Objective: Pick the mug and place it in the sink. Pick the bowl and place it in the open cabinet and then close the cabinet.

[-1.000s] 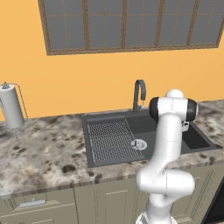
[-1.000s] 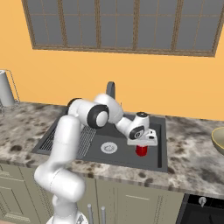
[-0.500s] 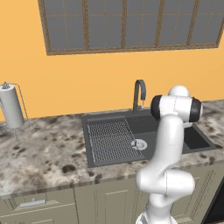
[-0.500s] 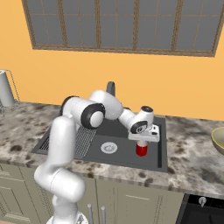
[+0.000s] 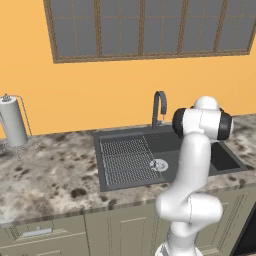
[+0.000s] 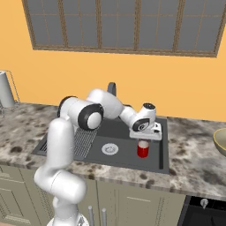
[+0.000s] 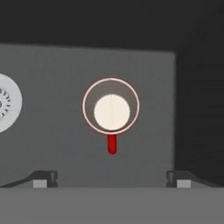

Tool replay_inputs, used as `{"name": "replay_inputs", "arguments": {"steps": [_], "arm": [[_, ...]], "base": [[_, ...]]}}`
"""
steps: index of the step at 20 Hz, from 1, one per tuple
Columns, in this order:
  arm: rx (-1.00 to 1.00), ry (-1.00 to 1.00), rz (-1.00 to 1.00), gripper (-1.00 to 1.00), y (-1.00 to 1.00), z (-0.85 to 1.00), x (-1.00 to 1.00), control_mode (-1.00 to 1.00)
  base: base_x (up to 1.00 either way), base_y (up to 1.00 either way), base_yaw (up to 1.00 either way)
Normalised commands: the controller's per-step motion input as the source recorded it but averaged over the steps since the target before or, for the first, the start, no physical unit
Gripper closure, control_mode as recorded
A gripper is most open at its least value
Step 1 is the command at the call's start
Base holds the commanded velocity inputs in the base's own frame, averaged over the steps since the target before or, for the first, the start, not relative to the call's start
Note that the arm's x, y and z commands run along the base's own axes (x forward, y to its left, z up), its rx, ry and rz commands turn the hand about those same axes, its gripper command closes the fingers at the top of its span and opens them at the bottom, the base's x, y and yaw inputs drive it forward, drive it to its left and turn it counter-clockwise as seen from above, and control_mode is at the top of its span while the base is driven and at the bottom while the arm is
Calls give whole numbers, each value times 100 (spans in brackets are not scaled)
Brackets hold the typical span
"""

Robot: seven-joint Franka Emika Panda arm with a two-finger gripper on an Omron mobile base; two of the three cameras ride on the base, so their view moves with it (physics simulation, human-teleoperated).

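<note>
The red mug (image 6: pixel 142 149) stands upright on the floor of the dark grey sink (image 6: pixel 164 145), right of the silver drain (image 6: pixel 110 148). My gripper (image 6: pixel 143 138) hangs just above it, open, holding nothing. In the hand view the mug (image 7: pixel 111 107) sits straight below, its pale inside facing up and its red handle pointing toward me; the gripper (image 7: pixel 111 179) has its jaws spread far wider than the mug. The tan bowl (image 6: pixel 220 141) rests on the counter at the far right edge. The cabinet is below the counter.
A curved dark faucet (image 5: pixel 159 107) rises behind the sink (image 5: pixel 225 160), and the ribbed drainboard (image 5: pixel 127 160) lies to the left. A paper towel roll (image 5: pixel 12 125) stands on the counter far left. A black appliance (image 6: pixel 203 212) sits below the counter at right.
My hand has lifted a little off the mug and levelled out. The mug stays standing on the sink floor. The jaws remain wide.
</note>
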Motion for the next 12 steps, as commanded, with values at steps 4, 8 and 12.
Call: {"name": "replay_inputs", "arguments": {"steps": [4,8,12], "arm": [[0,0,0,-100,0,27,-1,-100],[0,0,0,-100,0,29,-7,-100],[0,0,0,-100,0,23,-18,-100]], "base": [[0,0,0],[0,0,0],[0,0,0]]}}
